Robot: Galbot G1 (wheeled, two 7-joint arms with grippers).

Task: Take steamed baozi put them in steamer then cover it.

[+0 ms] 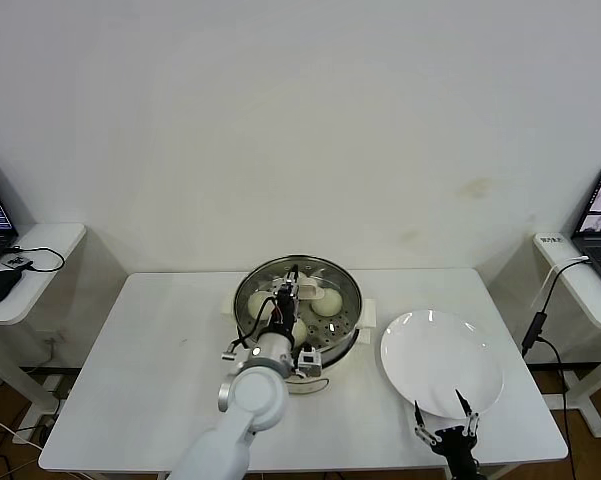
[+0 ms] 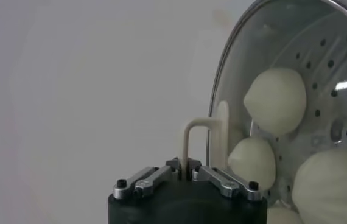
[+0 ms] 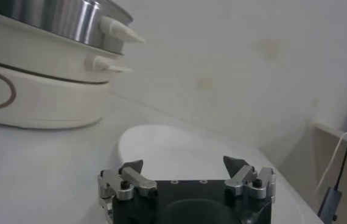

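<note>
Head view: white bench [image 1: 160, 350] carried the round stainless-steel steamer [image 1: 348, 290] on its white cooker base, cream-white baozi [image 1: 327, 302] inside. Left gripper [image 1: 292, 292] reached over the steamer from the near side. Right gripper [image 1: 446, 420] sat parked at the bench's near edge, beside the flat white plate [image 1: 440, 360].

Left wrist view: jaws stood narrow around the cream-white handle [image 2: 193, 137] of the clear glass cover [image 2: 265, 55], baozi visible beneath; whether they pressed it, cannot tell.

Right wrist view: jaws wide apart, empty.
</note>
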